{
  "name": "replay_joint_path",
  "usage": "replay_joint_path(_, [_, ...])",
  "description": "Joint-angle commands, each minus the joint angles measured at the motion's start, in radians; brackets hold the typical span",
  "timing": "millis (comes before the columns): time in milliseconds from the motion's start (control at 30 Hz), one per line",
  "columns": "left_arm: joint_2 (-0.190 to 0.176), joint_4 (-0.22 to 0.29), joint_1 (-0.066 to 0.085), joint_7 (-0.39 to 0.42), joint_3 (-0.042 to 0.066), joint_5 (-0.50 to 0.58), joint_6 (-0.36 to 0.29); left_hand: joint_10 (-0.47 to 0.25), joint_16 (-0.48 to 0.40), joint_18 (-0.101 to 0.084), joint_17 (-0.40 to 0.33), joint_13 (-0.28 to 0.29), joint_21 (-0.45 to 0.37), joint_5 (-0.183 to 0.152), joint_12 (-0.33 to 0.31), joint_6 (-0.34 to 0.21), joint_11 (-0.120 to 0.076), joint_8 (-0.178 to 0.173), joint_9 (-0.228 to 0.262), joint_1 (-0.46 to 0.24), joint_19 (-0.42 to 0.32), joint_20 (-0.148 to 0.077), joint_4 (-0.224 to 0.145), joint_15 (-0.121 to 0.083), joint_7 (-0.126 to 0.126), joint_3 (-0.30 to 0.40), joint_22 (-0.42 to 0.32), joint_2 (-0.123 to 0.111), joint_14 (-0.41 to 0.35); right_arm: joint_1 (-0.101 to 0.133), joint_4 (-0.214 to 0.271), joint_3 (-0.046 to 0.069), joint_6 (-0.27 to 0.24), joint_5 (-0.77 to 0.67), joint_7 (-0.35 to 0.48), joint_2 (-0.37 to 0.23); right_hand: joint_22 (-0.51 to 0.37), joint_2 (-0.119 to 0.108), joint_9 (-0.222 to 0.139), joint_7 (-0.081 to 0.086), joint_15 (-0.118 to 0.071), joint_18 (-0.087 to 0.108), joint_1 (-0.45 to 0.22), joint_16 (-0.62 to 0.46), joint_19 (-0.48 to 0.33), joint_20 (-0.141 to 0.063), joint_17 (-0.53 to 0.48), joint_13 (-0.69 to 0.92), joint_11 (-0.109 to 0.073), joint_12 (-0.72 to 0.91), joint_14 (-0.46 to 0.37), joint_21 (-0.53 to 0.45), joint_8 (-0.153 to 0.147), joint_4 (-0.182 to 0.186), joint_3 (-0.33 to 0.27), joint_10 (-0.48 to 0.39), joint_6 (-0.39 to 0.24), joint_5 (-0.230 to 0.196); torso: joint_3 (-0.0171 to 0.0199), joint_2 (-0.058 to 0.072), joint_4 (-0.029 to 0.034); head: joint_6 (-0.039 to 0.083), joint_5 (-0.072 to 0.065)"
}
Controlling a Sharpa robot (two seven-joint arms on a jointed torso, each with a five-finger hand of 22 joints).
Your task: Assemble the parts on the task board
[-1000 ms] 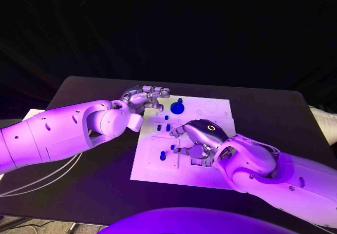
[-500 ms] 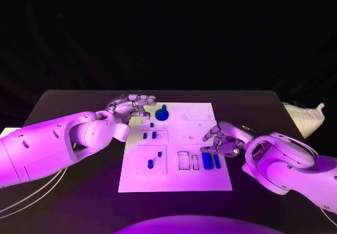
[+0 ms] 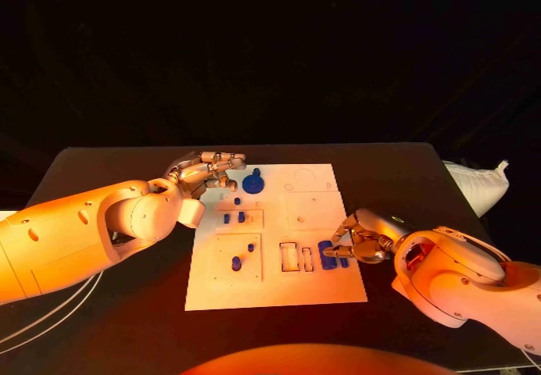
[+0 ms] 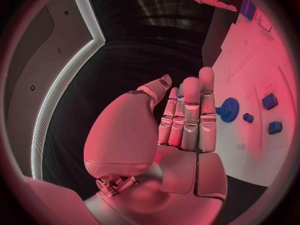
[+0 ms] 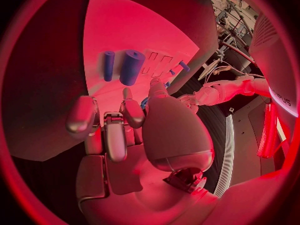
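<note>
Since half a second ago my right hand (image 3: 361,241) has moved slightly nearer me over the right edge of the task board (image 3: 304,291) and now sits at that edge, fingertips just beside the two long blue blocks (image 3: 327,255). Its fingers are curled inward, and the right wrist view shows nothing between them; there the thick block (image 5: 132,66) and the thin one (image 5: 109,65) lie side by side on the white plate, apart from the fingers (image 5: 115,135).

My left hand (image 3: 209,169) stays at the far left corner of the board, just beside the single blue gear-shaped part (image 3: 254,184). In the left wrist view its fingers (image 4: 190,115) stand straight and close together, the thumb off to one side, and it holds nothing; the gear (image 4: 229,109) lies flat on the board beyond them.

I count nine blue parts on the board in the head view: one gear with a small part just behind it, one small piece (image 3: 238,201) just nearer than it, a pair of small pieces (image 3: 226,219) in the next panel, two more (image 3: 236,263) in the near left panel, and the two long blocks. Two empty rectangular slots (image 3: 288,256) sit just left of the blocks. The board lies in the middle of the black table (image 3: 102,168).
</note>
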Motion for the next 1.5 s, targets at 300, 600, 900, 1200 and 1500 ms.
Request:
replay_joint_path(300, [-0.003, 0.001, 0.0, 0.003, 0.0, -0.002, 0.017, -0.008, -0.001, 0.018, -0.001, 0.0, -0.004, -0.003, 0.006, -0.009, -0.001, 0.003, 0.0, 0.0, -0.004, 0.005, 0.0, -0.001, 0.0, -0.008, -0.001, 0.01, -0.007, -0.005, -0.024, -0.002, 0.061, -0.05, -0.047, 0.027, 0.012, 0.023, 0.009, -0.005, -0.002, -0.011, -0.007, 0.01, 0.009, 0.001, 0.18, 0.039, -0.001, 0.031, 0.089, 0.009, 0.023, 0.003, -0.022, 0.006, 0.007, 0.018, -0.0041, -0.002, 0.0063, -0.007, -0.003])
replay_joint_path(600, [-0.006, 0.001, 0.0, 0.0, -0.001, -0.002, 0.019, -0.008, -0.001, 0.018, -0.001, 0.0, -0.004, -0.003, 0.006, -0.009, -0.001, 0.003, 0.0, 0.0, -0.004, 0.005, 0.0, -0.001, 0.0, -0.008, -0.001, 0.01, -0.007, -0.015, -0.041, -0.004, 0.087, -0.102, -0.053, 0.047, 0.014, 0.029, 0.011, -0.006, -0.002, -0.011, -0.012, 0.01, 0.009, 0.001, 0.181, 0.042, -0.002, 0.031, 0.089, 0.01, 0.028, 0.004, -0.027, 0.005, 0.008, 0.02, -0.0034, -0.001, 0.0084, -0.013, -0.003])
replay_joint_path(900, [-0.007, 0.003, 0.0, -0.004, -0.001, -0.002, 0.024, -0.009, -0.001, 0.018, -0.002, 0.0, -0.006, -0.003, 0.008, -0.01, -0.001, 0.004, 0.001, 0.0, -0.005, 0.006, 0.001, 0.0, 0.0, -0.011, -0.002, 0.011, -0.008, -0.029, -0.067, -0.004, 0.121, -0.121, -0.056, 0.076, 0.014, 0.033, 0.013, -0.007, -0.002, -0.011, -0.015, 0.011, 0.008, 0.001, 0.181, 0.045, -0.002, 0.033, 0.089, 0.01, 0.03, 0.004, -0.029, 0.005, 0.008, 0.021, -0.0031, -0.001, 0.0091, -0.02, 0.0])
replay_joint_path(1200, [-0.009, 0.004, 0.0, -0.009, -0.001, -0.002, 0.028, -0.009, -0.001, 0.018, -0.002, 0.0, -0.006, -0.003, 0.008, -0.01, -0.001, 0.004, 0.001, 0.0, -0.005, 0.006, 0.001, 0.0, 0.0, -0.011, -0.002, 0.011, -0.008, -0.042, -0.095, -0.005, 0.133, -0.122, -0.057, 0.104, 0.013, 0.049, 0.021, -0.01, -0.004, -0.011, 0.002, 0.01, 0.006, -0.001, 0.179, 0.056, -0.005, 0.037, 0.088, 0.01, 0.043, -0.003, -0.029, 0.005, 0.014, 0.034, -0.0043, -0.001, 0.0111, -0.029, -0.006])
replay_joint_path(1500, [-0.01, 0.004, 0.0, -0.012, -0.001, -0.002, 0.031, -0.009, -0.001, 0.018, -0.002, 0.0, -0.006, -0.003, 0.008, -0.01, -0.001, 0.004, 0.001, 0.0, -0.005, 0.006, 0.001, 0.0, 0.0, -0.011, -0.002, 0.011, -0.008, -0.045, -0.099, -0.005, 0.112, -0.108, -0.057, 0.107, 0.016, 0.071, 0.035, -0.018, -0.009, -0.011, 0.028, 0.011, 0.006, -0.004, 0.182, 0.071, -0.012, 0.046, 0.089, 0.011, 0.061, -0.009, -0.025, 0.012, 0.036, 0.051, -0.0041, -0.003, 0.0089, -0.029, -0.007])
